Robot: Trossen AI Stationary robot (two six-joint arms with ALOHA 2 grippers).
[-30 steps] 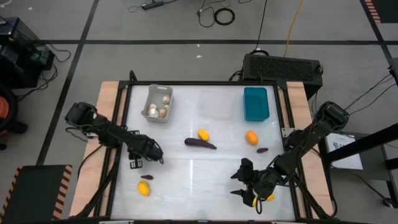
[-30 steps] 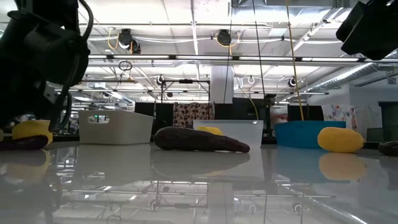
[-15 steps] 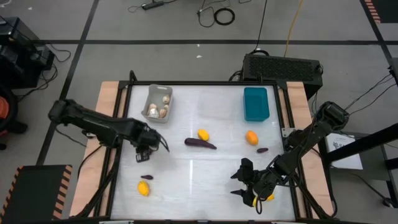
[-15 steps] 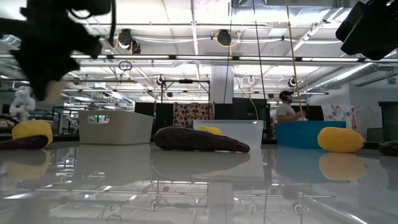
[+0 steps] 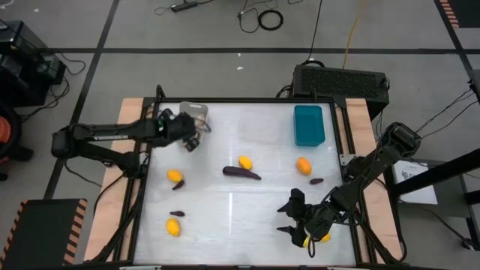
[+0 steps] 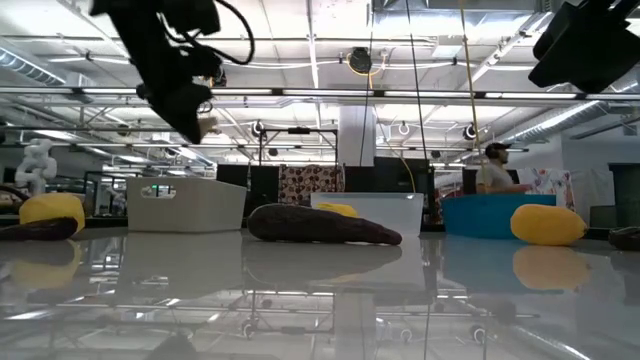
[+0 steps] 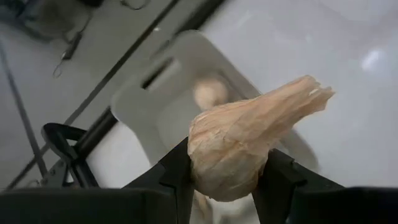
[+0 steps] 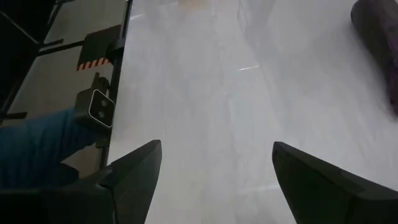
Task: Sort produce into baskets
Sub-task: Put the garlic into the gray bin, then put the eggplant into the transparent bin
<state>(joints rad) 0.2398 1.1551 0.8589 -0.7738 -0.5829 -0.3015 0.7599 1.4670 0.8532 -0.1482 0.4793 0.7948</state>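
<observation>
Clenched on a beige garlic bulb point(image 7: 239, 149), the left gripper point(image 5: 193, 139) hovers over the grey basket point(image 7: 180, 74), while the right gripper point(image 5: 289, 221) waits released beside a yellow fruit point(image 5: 324, 238).

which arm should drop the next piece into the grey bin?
Left. The left gripper already holds a garlic-like bulb above the grey bin. The right gripper sits open at the table's near right, far from it.

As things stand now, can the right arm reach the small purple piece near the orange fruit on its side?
Probably yes. The right gripper is open and holds nothing, and the small purple piece lies on bare table between it and the orange fruit, with nothing in the way. The left gripper is far off, holding a garlic bulb.
</observation>
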